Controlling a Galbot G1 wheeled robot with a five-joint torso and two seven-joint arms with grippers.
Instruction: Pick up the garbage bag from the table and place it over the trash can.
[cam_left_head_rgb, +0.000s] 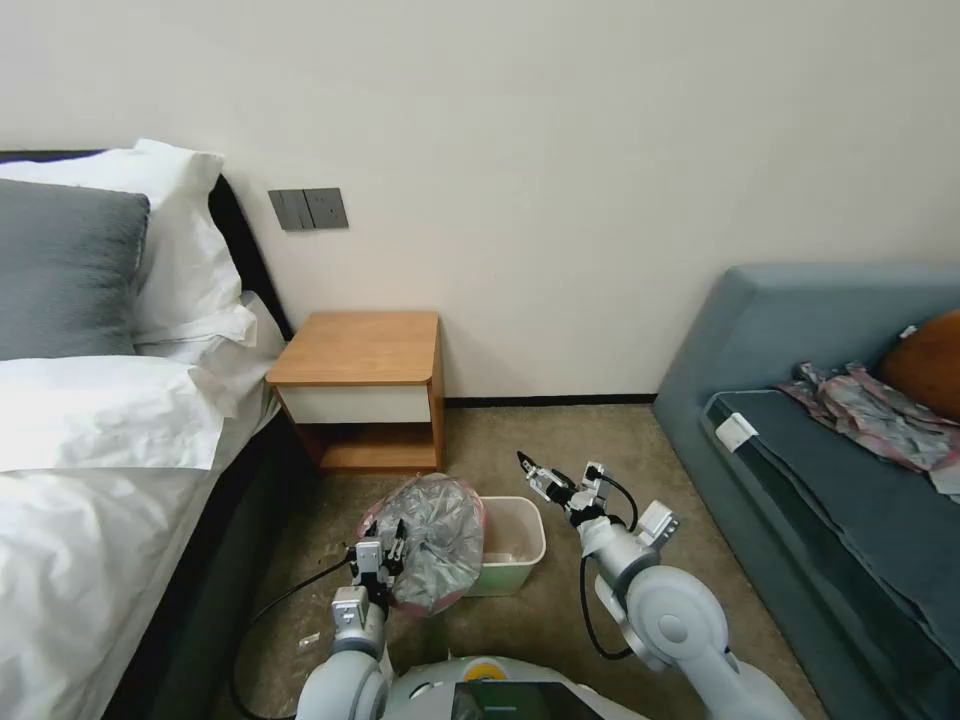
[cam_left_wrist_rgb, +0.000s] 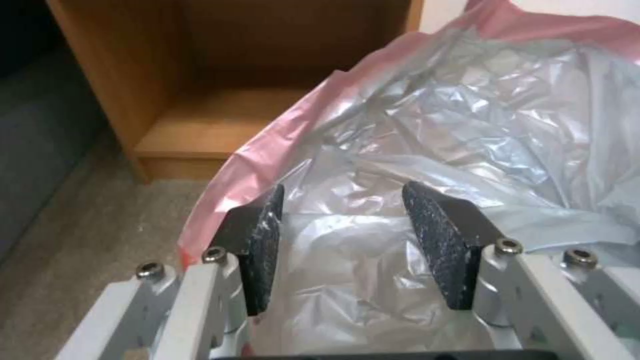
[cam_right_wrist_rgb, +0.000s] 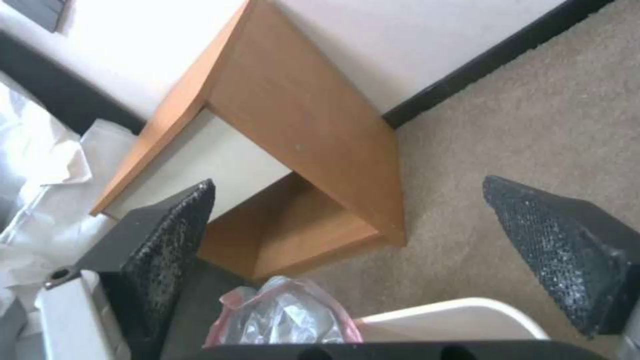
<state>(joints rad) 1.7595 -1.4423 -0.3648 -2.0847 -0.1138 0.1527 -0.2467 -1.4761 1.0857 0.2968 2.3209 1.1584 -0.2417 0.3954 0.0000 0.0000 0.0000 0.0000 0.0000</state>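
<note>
Garbage bag (cam_left_head_rgb: 437, 540) off the nightstand (cam_left_head_rgb: 360, 350), ballooned over the left half of the trash can (cam_left_head_rgb: 512, 545), pink rim up; right half of the bin uncovered. Left gripper (cam_left_head_rgb: 384, 557) at the bag's near edge, pads (cam_left_wrist_rgb: 260, 240) half open with film between them, not pinched. Right gripper (cam_left_head_rgb: 538, 478) above the bin's right side, wide apart, holding nothing.

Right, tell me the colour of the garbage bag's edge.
Pink, around a translucent grey-silver garbage bag; the left wrist view shows it best.
</note>
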